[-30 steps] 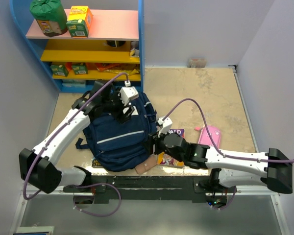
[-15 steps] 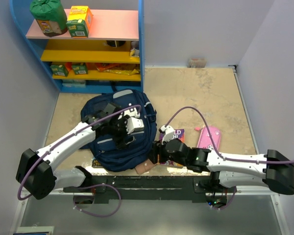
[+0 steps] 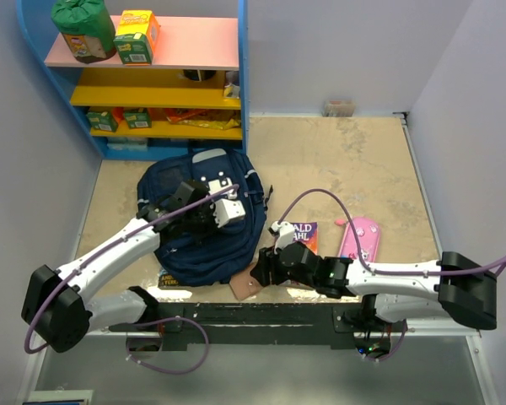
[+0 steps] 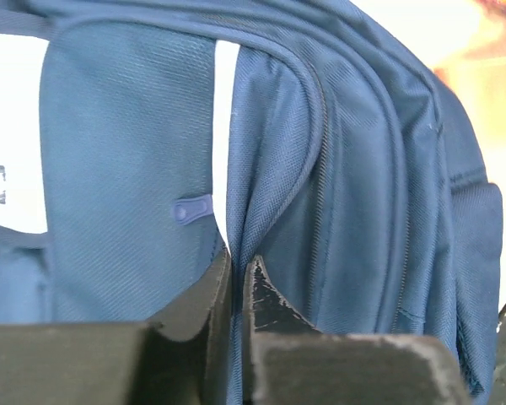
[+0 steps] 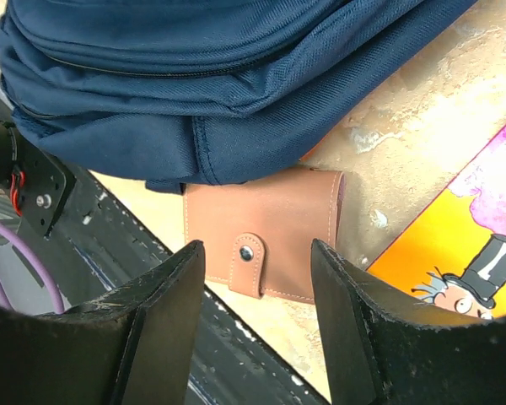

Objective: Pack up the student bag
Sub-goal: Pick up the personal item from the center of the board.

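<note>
Large navy-blue fabric backpack (image 3: pixel 204 253) lying flat left of centre, long axis running near-to-far, white-patch top pointing at blue shelf unit (image 3: pixel 243 76). Left gripper (image 4: pixel 236 274) pinching fold of its fabric, jaws almost together. Right gripper (image 5: pixel 257 249) hanging spread wide over brown leather wallet (image 5: pixel 270 211), which is sitting part-tucked under bag's near edge. Colourful picture book (image 3: pixel 302 234) and pink pencil case (image 3: pixel 361 240) lying to right.
</note>
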Controlling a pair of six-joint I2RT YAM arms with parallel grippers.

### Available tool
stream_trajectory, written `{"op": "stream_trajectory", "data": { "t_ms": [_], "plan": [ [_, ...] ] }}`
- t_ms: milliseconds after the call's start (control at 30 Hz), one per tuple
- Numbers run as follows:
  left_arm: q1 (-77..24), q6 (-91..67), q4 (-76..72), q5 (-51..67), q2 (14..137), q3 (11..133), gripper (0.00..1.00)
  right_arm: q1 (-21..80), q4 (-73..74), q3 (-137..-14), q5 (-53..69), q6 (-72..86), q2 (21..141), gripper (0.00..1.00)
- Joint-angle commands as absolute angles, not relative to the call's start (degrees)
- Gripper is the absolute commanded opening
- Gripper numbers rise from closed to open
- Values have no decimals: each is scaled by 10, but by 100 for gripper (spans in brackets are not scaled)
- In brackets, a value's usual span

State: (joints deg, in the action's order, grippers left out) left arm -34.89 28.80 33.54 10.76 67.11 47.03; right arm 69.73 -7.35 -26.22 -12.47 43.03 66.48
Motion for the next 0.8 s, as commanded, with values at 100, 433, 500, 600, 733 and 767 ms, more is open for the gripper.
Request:
{"op": "stream_trajectory", "data": {
  "t_ms": [100,433,500,600,733,767],
  "plan": [
    [-344,263,290,77,655,529,0,699,-125,-266,-130,407,704,58],
    [-344,253,318,91,640,556,0,700,-133,-299,-159,368,797,68],
    [-344,251,324,95,640,561,0,700,-140,-301,-155,367,804,68],
    [-344,249,326,104,644,565,0,700,-149,-305,-148,365,826,66],
    [-344,249,323,105,648,564,0,704,-149,-303,-138,368,847,53],
    [-344,249,322,105,648,564,0,704,-149,-300,-136,376,846,48]
  ]
}}
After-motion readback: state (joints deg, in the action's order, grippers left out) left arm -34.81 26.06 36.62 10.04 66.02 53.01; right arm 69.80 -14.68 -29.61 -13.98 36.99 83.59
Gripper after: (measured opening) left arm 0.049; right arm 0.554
